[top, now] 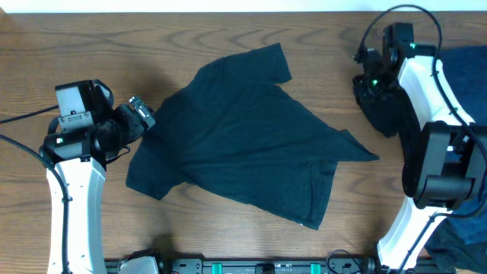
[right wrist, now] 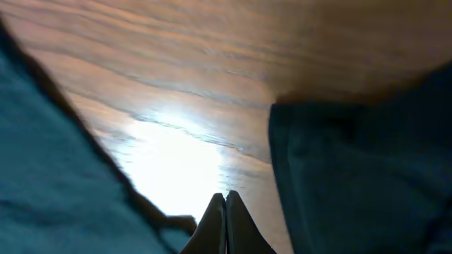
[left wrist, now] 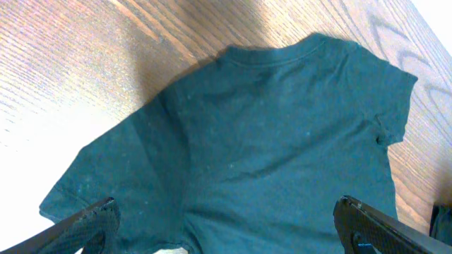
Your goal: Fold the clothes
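A dark short-sleeved T-shirt (top: 243, 137) lies spread on the wooden table (top: 91, 46), somewhat crumpled, collar toward the left. My left gripper (top: 141, 114) hovers at the shirt's left edge. In the left wrist view it (left wrist: 226, 204) stands open, wide fingers (left wrist: 88, 222) either side of the T-shirt (left wrist: 282, 134), nothing held. My right gripper (top: 370, 82) is at the far right, beside a small black garment (top: 384, 113). In the right wrist view it (right wrist: 226, 195) is shut, fingertips pressed together over bare wood, with the black garment (right wrist: 360, 176) to their right.
More navy cloth (top: 466, 65) lies heaped at the table's right edge behind the right arm, and some (top: 456, 236) at the lower right. Bare table wood (right wrist: 212, 85) separates the T-shirt from the black garment.
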Available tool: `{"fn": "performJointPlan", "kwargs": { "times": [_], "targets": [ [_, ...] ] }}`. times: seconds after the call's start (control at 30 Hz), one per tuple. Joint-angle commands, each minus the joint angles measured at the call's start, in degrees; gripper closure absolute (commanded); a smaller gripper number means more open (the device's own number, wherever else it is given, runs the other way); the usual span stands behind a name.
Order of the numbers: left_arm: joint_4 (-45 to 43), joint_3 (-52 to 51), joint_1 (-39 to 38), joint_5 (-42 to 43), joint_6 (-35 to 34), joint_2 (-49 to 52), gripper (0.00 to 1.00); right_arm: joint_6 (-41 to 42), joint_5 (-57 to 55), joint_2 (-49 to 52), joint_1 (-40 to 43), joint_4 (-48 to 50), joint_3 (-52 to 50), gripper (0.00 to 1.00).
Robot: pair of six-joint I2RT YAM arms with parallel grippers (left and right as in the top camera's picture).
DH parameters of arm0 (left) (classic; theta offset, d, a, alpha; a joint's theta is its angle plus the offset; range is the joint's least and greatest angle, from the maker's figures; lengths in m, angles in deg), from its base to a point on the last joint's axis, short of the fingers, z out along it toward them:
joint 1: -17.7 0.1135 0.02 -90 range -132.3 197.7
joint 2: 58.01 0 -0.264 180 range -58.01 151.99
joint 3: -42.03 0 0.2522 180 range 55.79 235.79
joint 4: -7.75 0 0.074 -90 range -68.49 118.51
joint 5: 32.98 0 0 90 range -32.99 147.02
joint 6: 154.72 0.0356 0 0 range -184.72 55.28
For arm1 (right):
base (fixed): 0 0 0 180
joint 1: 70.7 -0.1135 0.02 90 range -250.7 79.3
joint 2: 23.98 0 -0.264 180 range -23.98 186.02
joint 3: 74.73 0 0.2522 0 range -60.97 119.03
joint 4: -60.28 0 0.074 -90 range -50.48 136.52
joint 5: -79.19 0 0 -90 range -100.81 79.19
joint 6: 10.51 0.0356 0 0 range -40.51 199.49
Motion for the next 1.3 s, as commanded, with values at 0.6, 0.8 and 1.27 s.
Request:
{"fn": "performJointPlan", "kwargs": {
  "times": [0.6, 0.8, 1.27],
  "targets": [
    [0.0, 0.2, 0.1, 0.1, 0.1, 0.0, 0.02, 0.8, -0.5, 0.1, 11.3, 23.1, -19.5, 0.99],
    [0.0, 0.2, 0.1, 0.1, 0.1, 0.0, 0.02, 9.1, -16.7, 0.1, 14.9, 29.0, -19.4, 0.99],
    [0.0, 0.2, 0.1, 0.1, 0.1, 0.0, 0.02, 9.1, -4.5, -1.6, 17.5, 23.9, -9.2, 0.83]
  ]
}}
